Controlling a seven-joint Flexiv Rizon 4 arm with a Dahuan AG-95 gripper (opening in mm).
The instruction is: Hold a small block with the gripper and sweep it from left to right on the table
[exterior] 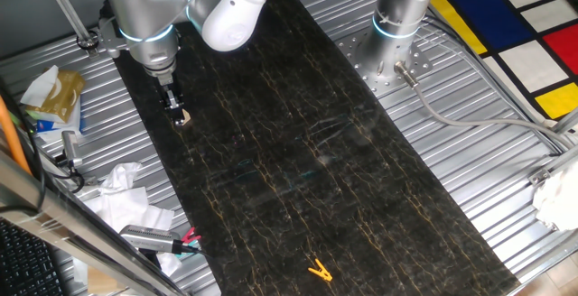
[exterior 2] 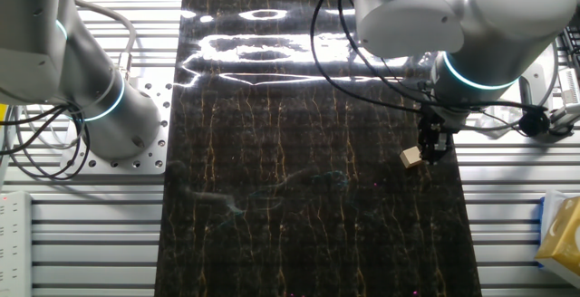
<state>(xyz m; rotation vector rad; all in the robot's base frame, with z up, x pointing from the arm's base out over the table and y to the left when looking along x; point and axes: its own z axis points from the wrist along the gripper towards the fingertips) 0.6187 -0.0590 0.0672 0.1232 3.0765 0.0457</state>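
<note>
Yellow clip [exterior: 319,271] lies nearest, far down the table [exterior: 298,179] from the gripper [exterior: 177,113], with the small block at the tool's tip.

From where I stand, the small block [exterior 2: 412,158] sits right at the black fingers near the table's edge; it looks touched, but whether the jaws are clamped on it or just alongside, I cannot tell. For a clean sweep I'd want the cube pinched squarely, kept low on the black surface, and drawn straight across without tilting. Above it the silver arm [exterior: 149,16] hangs almost vertical, wrist pointing down, elbow folded overhead. Beyond stands the second arm's base [exterior: 397,25].
</note>
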